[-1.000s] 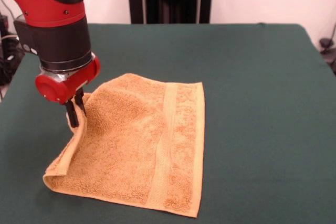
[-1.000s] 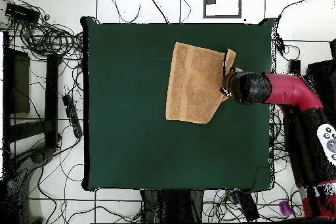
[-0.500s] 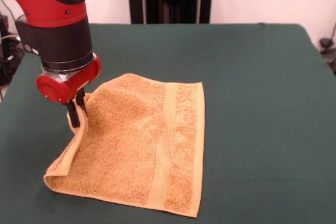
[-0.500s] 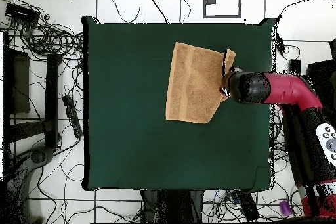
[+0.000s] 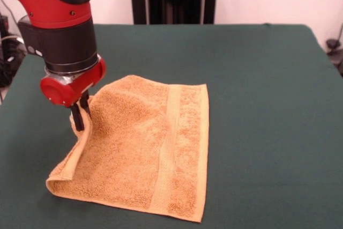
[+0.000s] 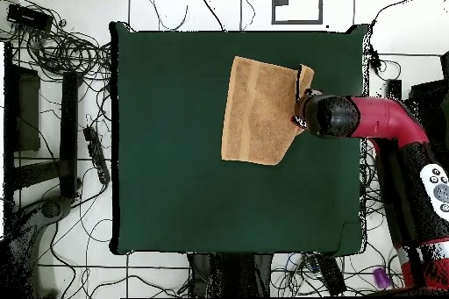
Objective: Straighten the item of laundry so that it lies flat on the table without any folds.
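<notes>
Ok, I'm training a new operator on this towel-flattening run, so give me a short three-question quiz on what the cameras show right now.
1. True or false: the orange-tan terry towel already lies fully flat on the green table.
2. Multiple choice, front view: where is the gripper? A) over the bare cloth, away from the towel; B) at the towel's raised left edge; C) on the woven band.
3. Fill in: in the front view, the woven band runs near the towel's ____ edge.

Key: 1. False, its left edge is lifted and folded over. 2. B. 3. Right.
</notes>
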